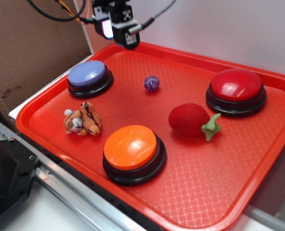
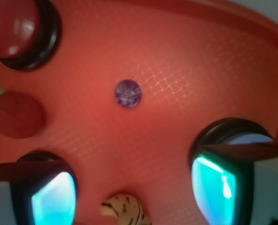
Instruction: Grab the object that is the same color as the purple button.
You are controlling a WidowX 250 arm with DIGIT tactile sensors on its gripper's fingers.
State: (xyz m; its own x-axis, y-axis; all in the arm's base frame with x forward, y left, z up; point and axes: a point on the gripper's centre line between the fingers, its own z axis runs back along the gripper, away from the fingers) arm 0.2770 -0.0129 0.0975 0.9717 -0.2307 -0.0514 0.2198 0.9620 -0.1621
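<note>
The claw (image 1: 125, 41) hangs high above the far edge of the red tray (image 1: 200, 192), near the purple button (image 1: 88, 74). In the wrist view its two fingers (image 2: 52, 194) stand wide apart at the bottom corners of the picture, with the tiger toy showing on the tray between them, so the claw is open and holds nothing.

The thing to grab is the small purple ball (image 1: 151, 83). It has the same color as the purple button and lies alone on the tray, between that button and the red button (image 1: 236, 86), well apart from both. The plush strawberry (image 1: 190, 120) and the tiger toy (image 1: 83, 120) lie nearer to the front, and the orange button (image 1: 131, 147) stands in front of them. In the wrist view the ball (image 2: 127, 93) sits ahead of the fingers, a little left of the middle line.

I judge that the task is at the approach step: nothing is grasped yet. The next move calls for bringing the claw over the ball so that it lies midway between the fingers, then going down almost to the tray. The ball is tiny, smooth and round, so it may roll away if one finger touches it first.
</note>
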